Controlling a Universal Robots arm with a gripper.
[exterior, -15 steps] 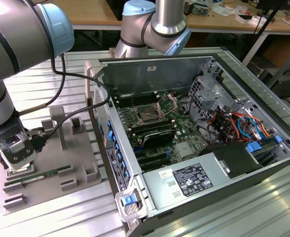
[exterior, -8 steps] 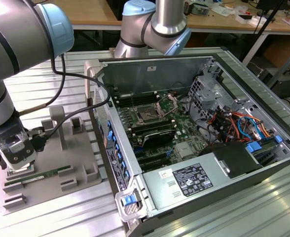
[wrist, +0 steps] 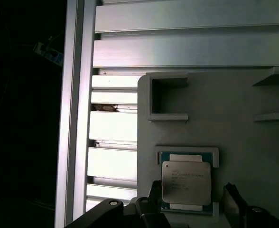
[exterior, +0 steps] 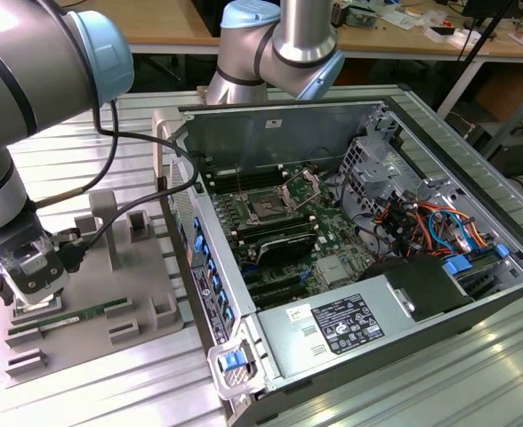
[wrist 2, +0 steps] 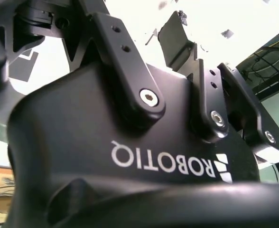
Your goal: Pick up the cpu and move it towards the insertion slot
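Ribbed aluminium table (wrist: pixel 130 28), grey plastic fixture (wrist: pixel 234 123), square silver-topped cpu (wrist: pixel 186 183) between black fingers (wrist: pixel 232 204) spread wide

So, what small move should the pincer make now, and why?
Probably close the pincer on the cpu: it lies flat in its pocket of the grey holder, the fingers stand open on either side of it, and nothing is gripped yet. They are low, close to the table top.

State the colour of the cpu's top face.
The cpu has a pale silver-white metal top; the first wrist view shows it best.
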